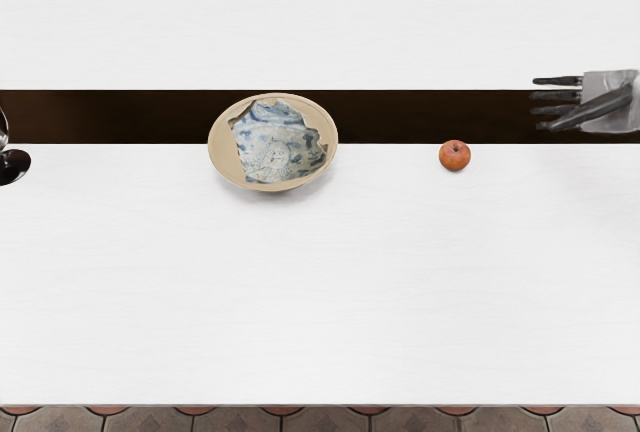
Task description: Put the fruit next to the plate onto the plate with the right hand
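One fruit to track, and you have it in plain sight: a small red-orange apple (454, 155) on the white table (320, 282), at the far edge of the near surface, well to the right of the plate (220, 152). Nothing lies on the plate yet, just its blue-and-white pattern. Your right hand (583, 102) shows at the right edge, over the dark gap between the two white surfaces, fingers stretched straight and pointing left, holding nothing. Now the geometry that matters: the apple lies left of that hand and a touch nearer, bare tabletop between them, and the plate sits further left on roughly the same line. The apple is round, so you have no long axis to line up with. At the left edge there's a dark rounded shape (12, 160), partly out of view; I can't tell what it is. The right hand is clearly the closer one to the fruit. My read: the reach hasn't begun, and it calls for a move left and slightly nearer, then down.
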Robot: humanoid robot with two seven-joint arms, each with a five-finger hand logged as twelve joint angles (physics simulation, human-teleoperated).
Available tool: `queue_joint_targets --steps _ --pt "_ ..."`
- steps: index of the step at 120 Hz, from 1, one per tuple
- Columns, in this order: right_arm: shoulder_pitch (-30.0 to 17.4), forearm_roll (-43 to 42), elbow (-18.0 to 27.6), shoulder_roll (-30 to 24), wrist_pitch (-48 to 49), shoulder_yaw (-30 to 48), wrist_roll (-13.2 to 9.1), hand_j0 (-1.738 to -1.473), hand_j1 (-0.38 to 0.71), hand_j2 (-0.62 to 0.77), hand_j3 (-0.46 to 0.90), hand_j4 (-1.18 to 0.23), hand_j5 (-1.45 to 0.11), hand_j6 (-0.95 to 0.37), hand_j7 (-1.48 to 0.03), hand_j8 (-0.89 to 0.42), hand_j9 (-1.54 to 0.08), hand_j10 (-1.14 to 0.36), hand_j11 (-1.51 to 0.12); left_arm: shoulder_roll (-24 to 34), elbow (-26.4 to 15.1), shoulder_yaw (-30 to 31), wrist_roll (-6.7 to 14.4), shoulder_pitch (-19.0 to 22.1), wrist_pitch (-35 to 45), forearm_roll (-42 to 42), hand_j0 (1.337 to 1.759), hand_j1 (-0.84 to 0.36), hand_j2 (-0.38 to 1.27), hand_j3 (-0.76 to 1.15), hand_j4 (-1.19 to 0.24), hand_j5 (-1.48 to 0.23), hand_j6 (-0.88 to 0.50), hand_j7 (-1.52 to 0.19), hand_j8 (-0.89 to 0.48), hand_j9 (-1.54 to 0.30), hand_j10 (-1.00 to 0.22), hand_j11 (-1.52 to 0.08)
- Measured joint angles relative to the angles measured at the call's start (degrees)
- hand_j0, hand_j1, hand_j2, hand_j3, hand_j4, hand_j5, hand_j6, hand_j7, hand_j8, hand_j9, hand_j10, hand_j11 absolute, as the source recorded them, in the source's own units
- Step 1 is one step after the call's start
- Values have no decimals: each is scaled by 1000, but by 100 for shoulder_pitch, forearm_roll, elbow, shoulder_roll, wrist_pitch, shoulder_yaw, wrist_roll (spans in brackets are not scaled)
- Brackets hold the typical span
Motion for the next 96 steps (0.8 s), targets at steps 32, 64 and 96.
queue_joint_targets --steps 32,64,96 --pt "353 -1156 87 270 0 -74 0 -1658 -349 0 0 0 0 3 0 3 0 2 0 0 -1 0 0 0 0 0 1658 349 0 0 -1 0 -1 0 -1 0 0 0" --pt "1604 -3245 1376 1281 -177 -1582 0 -1658 -349 0 0 -1 0 0 0 0 0 0 0 0 -1 1 0 0 0 0 1658 349 0 0 0 0 0 0 0 0 0 0" --pt "1718 -5107 2487 1268 -2877 -2539 0 -1658 -349 0 0 -2 0 -3 0 -2 0 -1 0 0 -1 2 0 -9 0 0 1658 349 0 0 0 0 0 0 0 0 0 0"
